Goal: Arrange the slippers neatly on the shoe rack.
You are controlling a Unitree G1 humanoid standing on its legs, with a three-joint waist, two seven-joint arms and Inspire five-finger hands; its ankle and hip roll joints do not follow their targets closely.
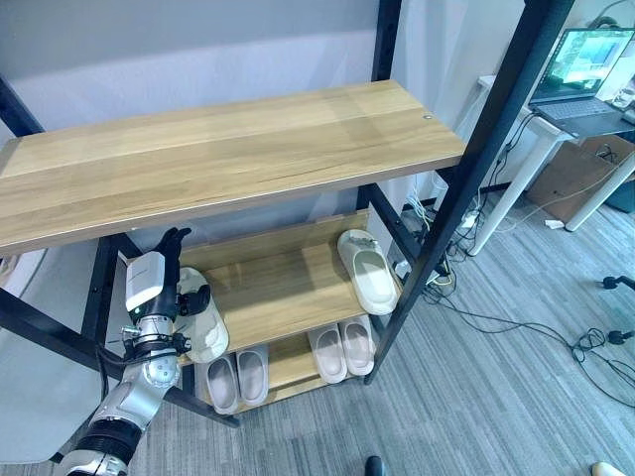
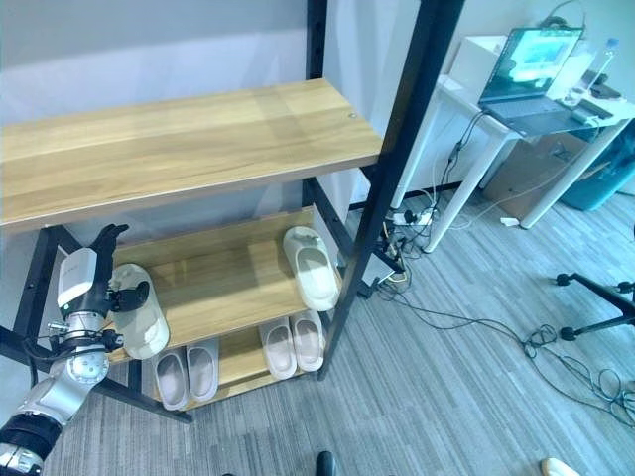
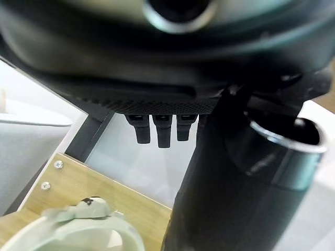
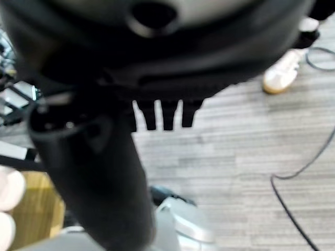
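**Left eye view: left hand reaching in at the middle shelf beside a slipper**

Left eye view is showing the shoe rack [image 1: 238, 149], a black frame carrying three wooden shelves. The top shelf is lying bare. On the middle shelf [image 1: 283, 283], two pale slippers are sitting well apart: the left slipper [image 1: 203, 322] is lying at the shelf's left end, close to the front edge, and the right slipper [image 1: 369, 270] is resting at the right end, angled slightly against the shelf's edge.

The left hand [image 1: 171, 268] is coming up from the lower left and hanging just beside the left slipper, over its left side. Its fingers [image 3: 163, 130] are pointing straight out, relaxed and released, with the thumb standing apart toward the slipper; they are not curling round anything. In the left wrist view the slipper's rim is showing past the fingers, on the wood near the rack's rear post.

On the bottom shelf, two pairs are standing side by side: a greyish pair [image 1: 238, 377] to the left and a lighter pair [image 1: 342, 349] to the right, heels toward the front.

The right hand [image 4: 162, 112] is showing in the right wrist view, its fingers straight and holding nothing, above grey carpet [image 4: 251, 172].

To the rack's right, a laptop [image 1: 585, 69] is sitting open on a white bench [image 1: 595, 124].
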